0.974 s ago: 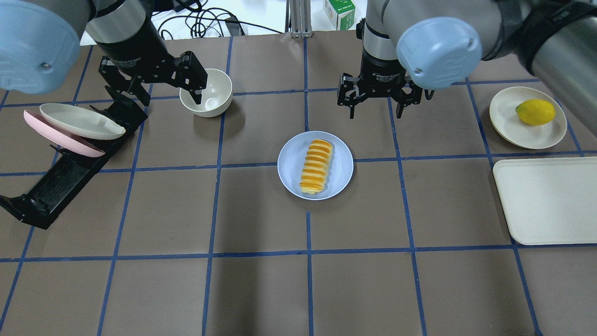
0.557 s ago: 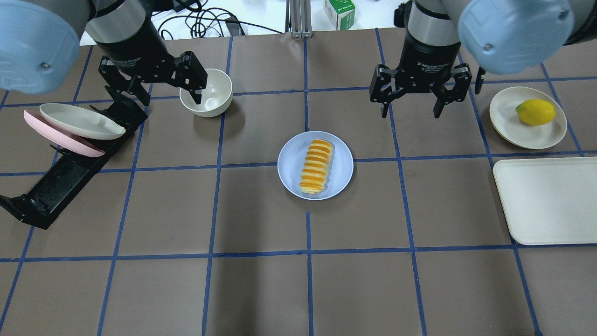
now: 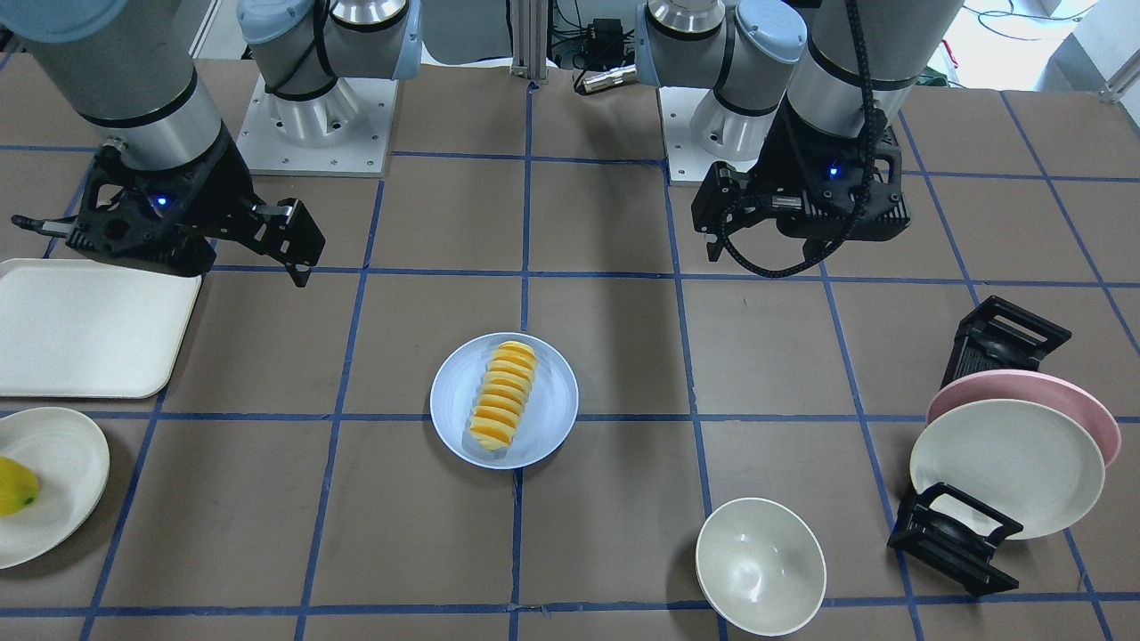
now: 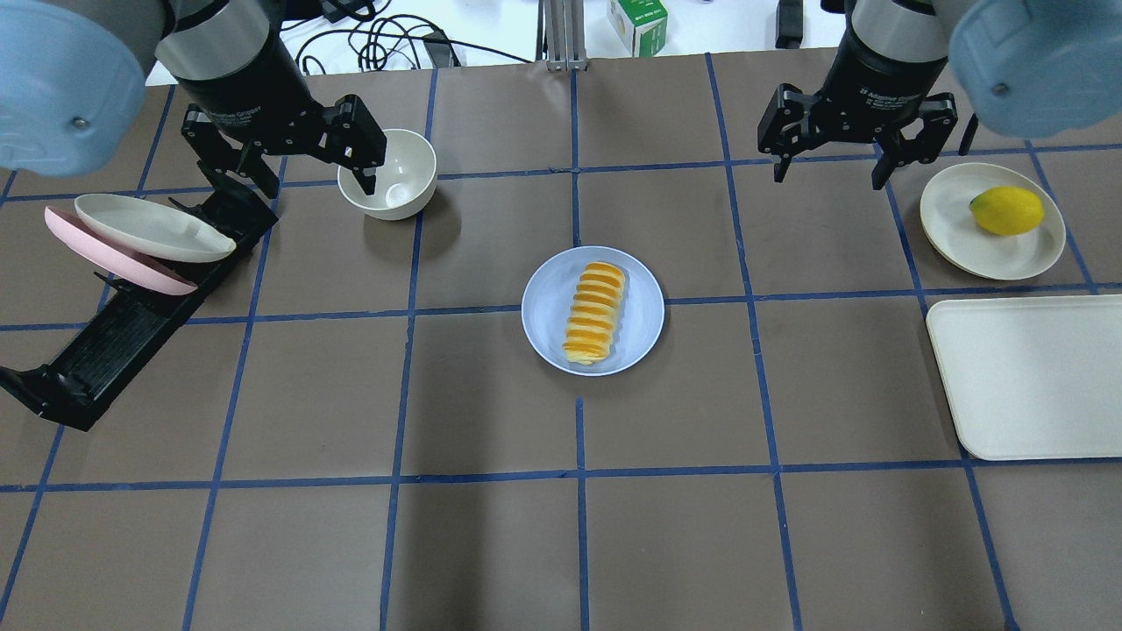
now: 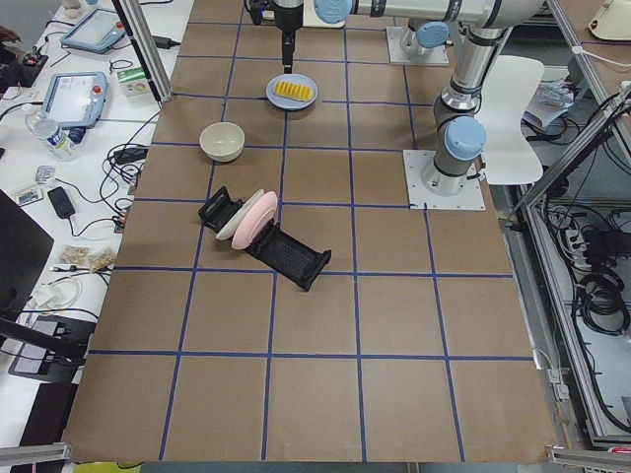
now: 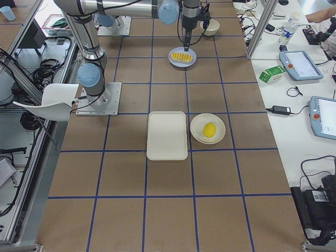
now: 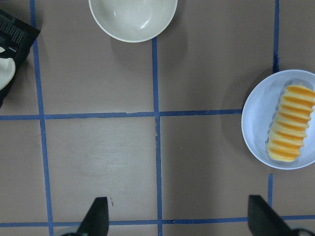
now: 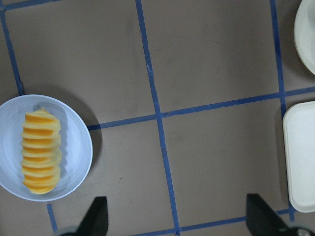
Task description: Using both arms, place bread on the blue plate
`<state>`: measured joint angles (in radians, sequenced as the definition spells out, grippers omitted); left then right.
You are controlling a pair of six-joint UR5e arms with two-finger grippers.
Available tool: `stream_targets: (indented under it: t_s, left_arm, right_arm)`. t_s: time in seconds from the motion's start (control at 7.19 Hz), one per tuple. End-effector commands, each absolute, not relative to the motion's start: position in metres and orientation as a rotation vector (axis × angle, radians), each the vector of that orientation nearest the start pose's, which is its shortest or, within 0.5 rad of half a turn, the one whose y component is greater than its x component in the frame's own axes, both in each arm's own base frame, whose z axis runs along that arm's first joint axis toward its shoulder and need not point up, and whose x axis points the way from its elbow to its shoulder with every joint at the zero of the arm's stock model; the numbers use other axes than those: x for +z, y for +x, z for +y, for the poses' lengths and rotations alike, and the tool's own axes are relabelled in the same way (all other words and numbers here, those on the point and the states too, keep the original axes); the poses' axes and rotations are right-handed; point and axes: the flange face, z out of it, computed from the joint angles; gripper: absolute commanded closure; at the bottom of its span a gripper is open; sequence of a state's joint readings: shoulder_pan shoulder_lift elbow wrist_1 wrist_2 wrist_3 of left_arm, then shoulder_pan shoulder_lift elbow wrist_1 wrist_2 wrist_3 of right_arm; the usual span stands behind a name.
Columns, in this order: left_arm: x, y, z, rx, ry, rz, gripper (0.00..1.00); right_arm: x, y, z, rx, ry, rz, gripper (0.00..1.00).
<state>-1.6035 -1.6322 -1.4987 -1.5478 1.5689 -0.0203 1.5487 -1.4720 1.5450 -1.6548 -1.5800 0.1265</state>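
**Fingers.** The right gripper (image 4: 828,175) has its fingers (image 4: 777,165) spread wide and holds nothing. The left gripper (image 4: 314,186) is likewise splayed and empty. Both wrist views show only bare table between the tips.

**Position.** Both grippers hang above the far part of the table, one to each side and well apart from the centre. In the overhead view the left one overlaps the white bowl (image 4: 408,166), but the front view shows it raised clear. The right one stands near the cream plate (image 4: 964,232) that carries the lemon (image 4: 1006,210).

**Task item.** The bread (image 4: 596,314) lies flat within the blue plate (image 4: 543,307) at mid-table, running lengthwise from far to near. No part of it overhangs the rim.

**Assessment.** The placement appears complete — what remains is to stand clear.

**Recommendation.**
- Keep both sets of fingers open and high.
- Move away from the centre rather than across it.
- On the left, mind the bowl and the black rack (image 4: 131,324) with its leaning plates.
- On the right, mind the lemon plate and the tray (image 4: 1026,377).
- Do not touch the loaf again — it sits well.
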Motion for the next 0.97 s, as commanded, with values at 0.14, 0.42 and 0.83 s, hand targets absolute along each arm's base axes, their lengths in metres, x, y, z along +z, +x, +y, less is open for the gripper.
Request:
stream_targets:
  t_s: [0.14, 0.42, 0.83]
  left_arm:
    - [0.495, -0.151, -0.517, -0.062, 0.012, 3.151, 0.00]
    - [0.495, -0.151, -0.518, -0.060, 0.003, 3.151, 0.00]
    - [0.491, -0.151, -0.518, -0.048, 0.005, 3.148, 0.00]
  right_arm:
    - [0.449, 0.110, -0.555, -0.055, 0.133, 3.138, 0.00]
    - [0.458, 0.109, -0.551, -0.034, 0.138, 3.146, 0.00]
    - [0.465, 0.106, -0.566, -0.048, 0.128, 3.142, 0.00]
